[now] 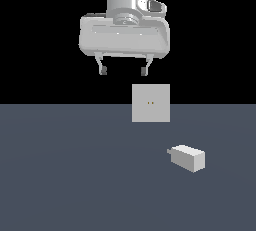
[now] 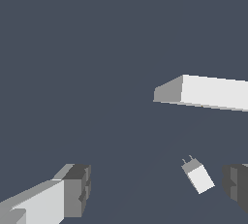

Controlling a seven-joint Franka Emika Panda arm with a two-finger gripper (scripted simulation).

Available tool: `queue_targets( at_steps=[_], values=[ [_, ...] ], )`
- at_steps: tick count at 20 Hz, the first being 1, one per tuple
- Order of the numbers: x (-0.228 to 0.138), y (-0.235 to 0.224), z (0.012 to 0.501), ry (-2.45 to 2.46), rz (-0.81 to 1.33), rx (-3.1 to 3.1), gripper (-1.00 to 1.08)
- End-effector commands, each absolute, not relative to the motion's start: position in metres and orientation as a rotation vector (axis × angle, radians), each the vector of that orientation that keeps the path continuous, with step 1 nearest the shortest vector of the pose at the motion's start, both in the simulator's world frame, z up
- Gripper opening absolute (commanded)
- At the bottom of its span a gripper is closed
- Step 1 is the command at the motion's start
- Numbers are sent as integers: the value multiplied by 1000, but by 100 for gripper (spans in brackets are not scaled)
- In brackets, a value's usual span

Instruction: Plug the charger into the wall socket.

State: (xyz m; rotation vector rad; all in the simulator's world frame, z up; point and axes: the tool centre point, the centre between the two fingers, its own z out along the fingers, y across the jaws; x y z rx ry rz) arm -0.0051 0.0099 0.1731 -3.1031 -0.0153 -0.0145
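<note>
The charger (image 1: 188,158) is a small light-grey block lying on the floor toward the exterior view's right, its short prong stub pointing to the exterior view's left. The wall socket (image 1: 150,103) is a flat upright square plate with two tiny dark holes at its centre, standing behind the charger. My gripper (image 1: 124,69) hangs open high above the floor, up and to the exterior view's left of the socket, holding nothing. In the wrist view the charger (image 2: 197,175) shows small far below between my fingertips (image 2: 77,189), and the socket (image 2: 203,92) appears as a long pale slab.
A dark blue-grey floor (image 1: 75,175) spreads under everything, with black background above it.
</note>
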Motion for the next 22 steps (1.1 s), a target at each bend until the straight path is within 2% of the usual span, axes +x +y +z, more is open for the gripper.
queue_targets(
  at_steps=[1,22],
  values=[
    [-10,7,169,-45,-24,-3103,100],
    [-70,-49,109,-510,-171,-3054,100]
  ],
)
